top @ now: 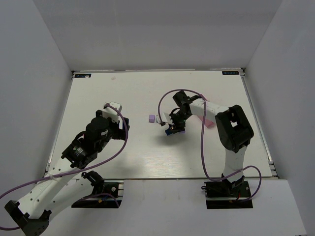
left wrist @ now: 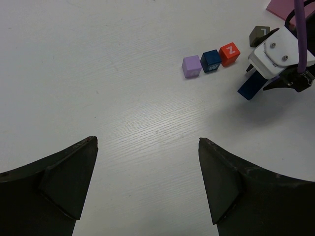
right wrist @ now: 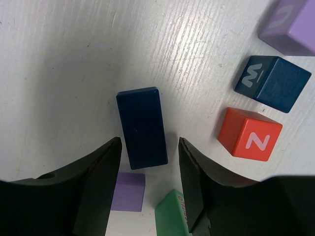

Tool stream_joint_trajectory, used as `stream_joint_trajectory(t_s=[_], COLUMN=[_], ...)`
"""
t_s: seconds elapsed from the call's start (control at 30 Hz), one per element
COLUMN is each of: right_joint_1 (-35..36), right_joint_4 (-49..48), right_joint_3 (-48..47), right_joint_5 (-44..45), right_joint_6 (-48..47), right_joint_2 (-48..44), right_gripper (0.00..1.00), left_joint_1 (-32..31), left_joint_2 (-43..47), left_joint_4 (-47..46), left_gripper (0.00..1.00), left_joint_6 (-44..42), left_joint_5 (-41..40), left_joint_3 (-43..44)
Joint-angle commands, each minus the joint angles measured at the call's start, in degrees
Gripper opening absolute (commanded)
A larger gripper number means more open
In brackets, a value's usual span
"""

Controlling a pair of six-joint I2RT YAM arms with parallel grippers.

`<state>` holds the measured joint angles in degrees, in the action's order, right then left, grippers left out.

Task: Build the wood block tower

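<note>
On the counter [left wrist: 98, 73], a row: one lilac cube [left wrist: 191, 66], one blue cube [left wrist: 211, 61] lettered W, one red cube [left wrist: 229, 53] lettered Z; right hand [right wrist: 148, 142] half-open astride one blue brick [right wrist: 141, 123], grip unclear; left hand [left wrist: 147, 142] wide open, empty.

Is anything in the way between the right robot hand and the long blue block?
No, nothing visible. The blue brick lies right between the right gripper's open jaws, with a small gap on each side. The red cube sits outside them, off to one side.
</note>
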<state>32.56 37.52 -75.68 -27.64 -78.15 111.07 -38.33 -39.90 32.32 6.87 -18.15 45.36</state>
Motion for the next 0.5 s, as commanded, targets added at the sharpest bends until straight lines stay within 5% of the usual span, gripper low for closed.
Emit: stream_joint_trajectory(t_s=[0.0, 0.47], right_joint_1=[0.32, 1.19], right_joint_4=[0.10, -0.34], right_joint_3=[-1.58, -0.26], right_joint_5=[0.13, 1.89], right_joint_6=[0.37, 0.37], right_joint_2=[0.64, 0.82], right_gripper=[0.56, 0.52], left_joint_1=[0.36, 0.36], left_joint_2=[0.70, 0.70], left_joint_4=[-0.67, -0.67], left_gripper=[0.93, 0.93], left_joint_6=[-0.37, -0.37], left_joint_5=[0.66, 0.66], left_joint_3=[-0.01, -0.01])
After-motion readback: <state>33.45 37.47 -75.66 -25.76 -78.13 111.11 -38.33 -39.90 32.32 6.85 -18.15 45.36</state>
